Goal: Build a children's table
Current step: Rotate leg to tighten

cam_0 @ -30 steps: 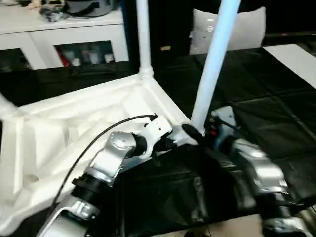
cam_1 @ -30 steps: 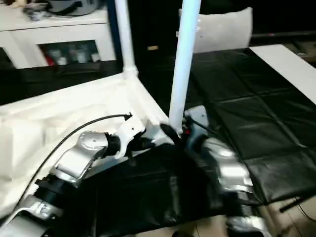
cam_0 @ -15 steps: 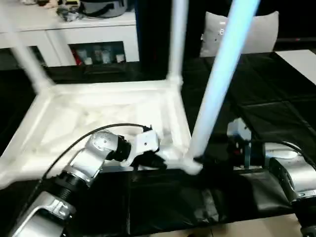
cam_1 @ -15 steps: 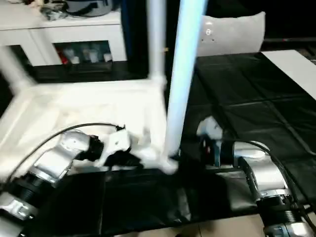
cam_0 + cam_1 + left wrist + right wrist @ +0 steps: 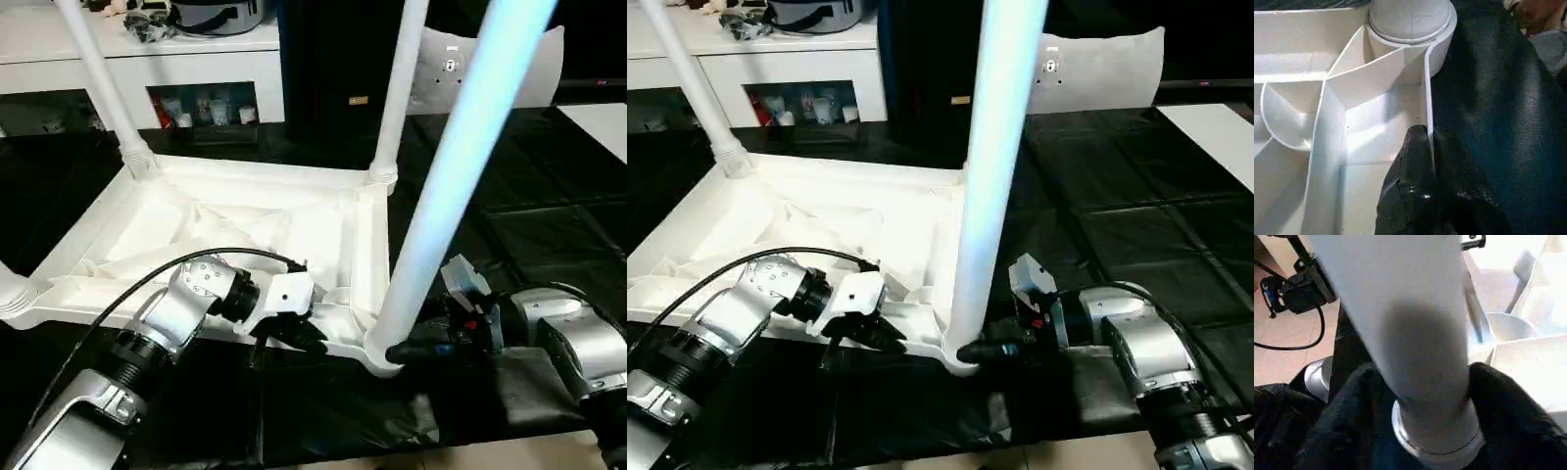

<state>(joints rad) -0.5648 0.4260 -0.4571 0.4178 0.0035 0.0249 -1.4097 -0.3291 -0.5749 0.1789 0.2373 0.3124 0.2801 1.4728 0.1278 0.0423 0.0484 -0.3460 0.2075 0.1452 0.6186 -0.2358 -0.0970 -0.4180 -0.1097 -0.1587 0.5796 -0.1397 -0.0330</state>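
Observation:
The children's table lies upside down on the black mat, its ribbed white tabletop (image 5: 196, 220) facing up. Three white legs stand in corner sockets: far left (image 5: 103, 83), far right (image 5: 397, 88) and near right (image 5: 460, 166). My left gripper (image 5: 299, 333) is shut on the tabletop's near rim (image 5: 1428, 112), with its fingers (image 5: 1413, 161) pinching the thin wall close to the near right socket (image 5: 1410, 19). My right gripper (image 5: 402, 351) is at the foot of the near right leg (image 5: 1400, 318), and its fingers (image 5: 1503, 416) press against the leg from both sides.
A black mat (image 5: 549, 225) covers the work table around the tabletop. A white cabinet (image 5: 147, 49) with small items stands at the back left. A grey cushion (image 5: 544, 69) leans at the back right. A white board (image 5: 602, 122) lies at the right edge.
The whole picture has shifted, and the tabletop now sits squarer in view with the far left leg showing. My right gripper's fingers have closed in on the near right leg's foot.

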